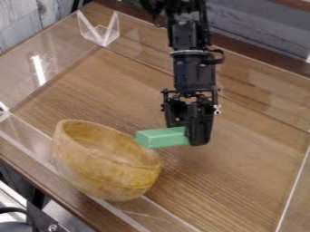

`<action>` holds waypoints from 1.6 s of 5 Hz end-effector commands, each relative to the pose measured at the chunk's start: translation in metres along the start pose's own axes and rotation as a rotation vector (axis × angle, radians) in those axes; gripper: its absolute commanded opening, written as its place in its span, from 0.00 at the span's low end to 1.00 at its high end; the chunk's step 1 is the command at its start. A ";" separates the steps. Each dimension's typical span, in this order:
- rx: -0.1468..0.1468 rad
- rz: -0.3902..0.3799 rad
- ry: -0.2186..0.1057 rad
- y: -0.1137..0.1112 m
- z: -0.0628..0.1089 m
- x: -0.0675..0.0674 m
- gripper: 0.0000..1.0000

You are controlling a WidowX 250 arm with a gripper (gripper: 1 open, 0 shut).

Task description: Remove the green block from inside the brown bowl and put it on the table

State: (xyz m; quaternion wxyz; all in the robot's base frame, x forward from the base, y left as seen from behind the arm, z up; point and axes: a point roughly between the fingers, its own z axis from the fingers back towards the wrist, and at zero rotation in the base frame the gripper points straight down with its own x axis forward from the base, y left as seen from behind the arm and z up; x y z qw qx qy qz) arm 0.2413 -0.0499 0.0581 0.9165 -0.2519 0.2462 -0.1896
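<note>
The green block hangs in the air just past the right rim of the brown bowl, a little above the table. My gripper is shut on the block's right end, its black fingers pointing straight down. The block sticks out to the left, nearly level, toward the bowl. The bowl stands at the front left of the table, and I see nothing inside it.
Low clear acrylic walls border the tabletop. A small clear acrylic stand sits at the back left. Bare wood lies to the right of and behind the gripper.
</note>
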 end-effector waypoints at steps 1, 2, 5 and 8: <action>0.028 -0.030 -0.021 -0.006 0.011 0.003 0.00; 0.030 -0.039 -0.011 -0.007 0.010 0.003 0.00; 0.034 -0.054 0.016 -0.014 0.007 0.003 0.00; 0.041 -0.066 0.036 -0.018 0.005 0.003 0.00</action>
